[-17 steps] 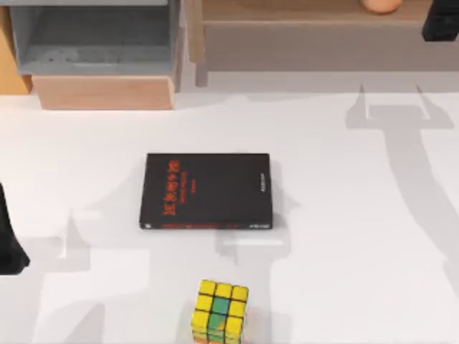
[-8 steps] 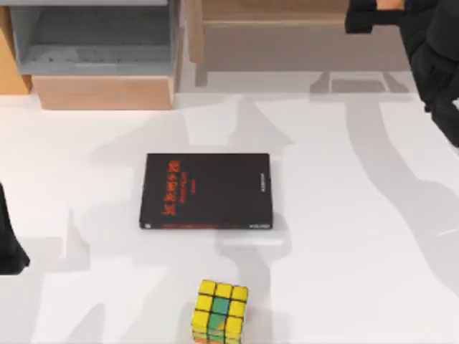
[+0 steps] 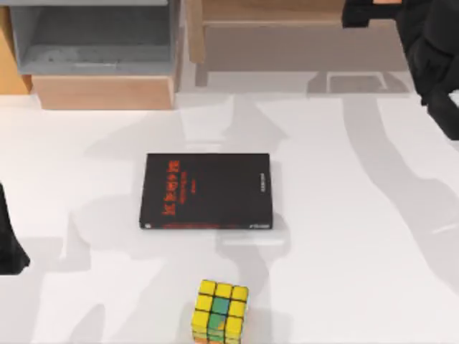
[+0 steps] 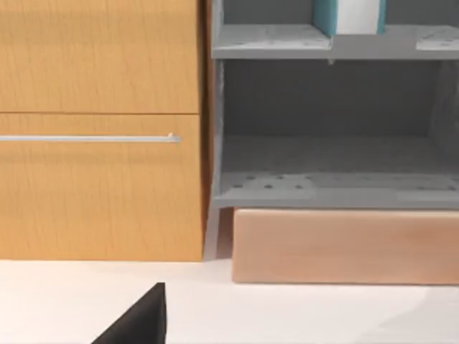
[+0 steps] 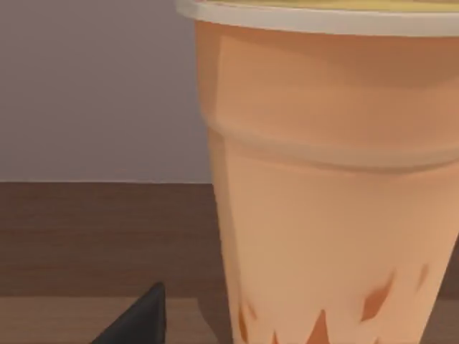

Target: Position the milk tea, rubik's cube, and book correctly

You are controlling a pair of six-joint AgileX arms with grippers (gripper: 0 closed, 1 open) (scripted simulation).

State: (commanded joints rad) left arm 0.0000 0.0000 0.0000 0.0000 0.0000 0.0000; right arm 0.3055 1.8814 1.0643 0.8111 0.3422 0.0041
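Lettering on the black book [image 3: 206, 190] is red but unreadable; right claw [image 3: 369, 11] state unclear.

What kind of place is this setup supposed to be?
Likely a rendered study or office desk: a white table with a black book and rubik's cube, backed by a wooden cabinet and grey shelves.

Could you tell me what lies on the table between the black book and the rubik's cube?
Nothing: in the top view the stretch between the black book and the rubik's cube is bare white table, crossed only by shadow.
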